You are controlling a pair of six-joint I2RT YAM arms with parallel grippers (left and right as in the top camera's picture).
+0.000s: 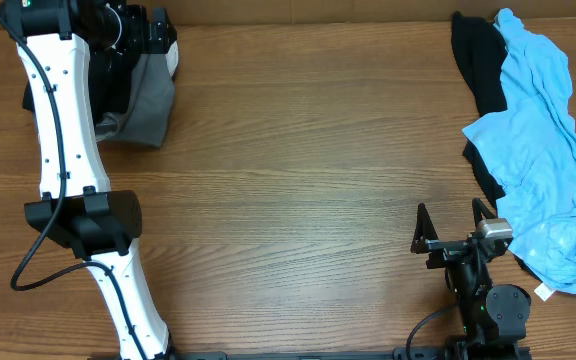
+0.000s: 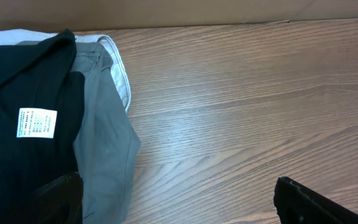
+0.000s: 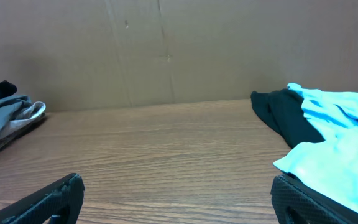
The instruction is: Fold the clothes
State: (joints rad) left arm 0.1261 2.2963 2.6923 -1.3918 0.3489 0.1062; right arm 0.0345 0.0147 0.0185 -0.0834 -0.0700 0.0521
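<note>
Clothes were noted in two heaps at opposite ends of the worktop (image 1: 298,170).

Far left corner: a black shirt (image 2: 17,81) with a white printed label (image 2: 37,122) was laid over a grey garment (image 2: 101,146) that had a pale edge (image 2: 122,74). This heap looked thick and raised.

Right edge: a blue shirt (image 1: 538,150) was crumpled over a black garment (image 1: 476,70), full of ridges and loose folds, and was judged not yet folded.

Left gripper (image 2: 178,200): the jaws were seen wide apart with nothing between them. It was placed over the rim of the left heap, with one finger above cloth and the other above bare wood.

Right gripper (image 1: 453,225): the jaws were likewise spread and empty. It was held low at the near edge, just beside the blue shirt.

Materials: all garments were thin, matte knit or woven cloth. The worktop was smooth wood-grain laminate with a faint sheen.

Handling (judgement): the cloth was expected to be light, limp and not fragile. It was expected to sag from any single hold and to slide readily on the laminate.

The blue shirt was thought best taken at two well-separated points along an outer edge, at the hem or shoulders, one per gripper, so it could be pulled flat. A pinch into the heap's middle was considered likely to catch the black garment beneath as well.
</note>
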